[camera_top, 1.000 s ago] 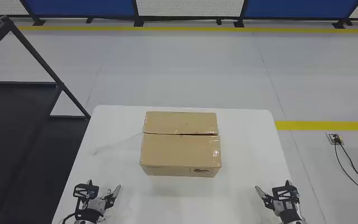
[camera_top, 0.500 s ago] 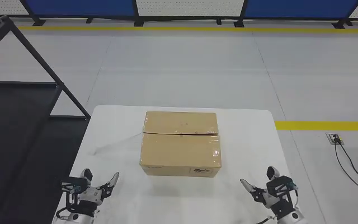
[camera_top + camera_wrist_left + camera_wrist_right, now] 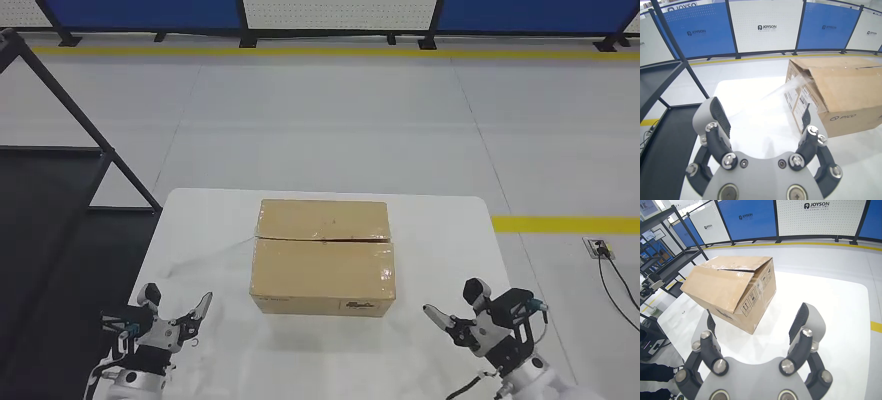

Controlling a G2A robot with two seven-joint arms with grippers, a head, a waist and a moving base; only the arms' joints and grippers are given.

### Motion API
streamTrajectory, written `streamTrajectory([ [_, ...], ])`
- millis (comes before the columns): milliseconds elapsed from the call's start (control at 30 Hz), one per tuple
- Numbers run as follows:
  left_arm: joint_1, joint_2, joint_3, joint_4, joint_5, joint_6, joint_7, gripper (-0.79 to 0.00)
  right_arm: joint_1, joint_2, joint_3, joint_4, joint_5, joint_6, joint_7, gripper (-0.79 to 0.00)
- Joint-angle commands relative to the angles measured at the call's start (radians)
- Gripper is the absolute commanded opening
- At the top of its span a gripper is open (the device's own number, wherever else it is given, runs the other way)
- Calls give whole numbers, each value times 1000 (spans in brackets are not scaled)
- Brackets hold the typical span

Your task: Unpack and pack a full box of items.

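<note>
A brown cardboard box (image 3: 322,257) sits in the middle of the white table (image 3: 440,240), its top flaps down with a slit between them. A loose strip of clear tape (image 3: 780,91) trails off one end of the box (image 3: 844,89). My left gripper (image 3: 176,308) is open above the table's near left corner, nothing between its fingers. My right gripper (image 3: 452,305) is open near the front right, apart from the box (image 3: 730,289). In the wrist views both the left gripper (image 3: 761,113) and the right gripper (image 3: 755,319) face the box with wide gaps.
A black metal rack (image 3: 50,200) stands left of the table. Blue and white partition panels (image 3: 330,15) line the far side of the floor. A yellow floor line (image 3: 565,224) runs right of the table. Bare table surface surrounds the box.
Both grippers have risen from the table's near edge and moved a little toward the box. The box has not moved.
</note>
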Motion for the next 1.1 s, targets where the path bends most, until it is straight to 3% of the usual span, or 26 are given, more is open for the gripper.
streamTrajectory([
  [0,0,0,0,0,0,0,0,0,0,0,0,0,0,0,1,0],
  [100,-15,-3,8,-2,-64,-14,-34,0,3,-1,-5,-1,13,-1,-7,0],
  [267,-101,-6,19,-4,-136,-5,-128,0,82,-3,-66,37,70,9,64,0],
  [467,-186,-4,15,31,-201,-54,-233,0,243,-8,-130,172,286,-24,177,0],
  [600,-231,-3,5,42,-347,-97,-346,0,353,-11,-156,289,513,-50,268,0],
  [667,-241,-1,-7,34,-372,-105,-382,0,401,-7,-158,325,542,-41,342,0],
  [933,-241,-1,-7,34,-372,-105,-382,0,401,-7,-158,325,542,-41,342,0],
  [1067,-273,-3,0,39,-447,-89,-423,0,441,-12,-195,384,633,-63,353,0],
])
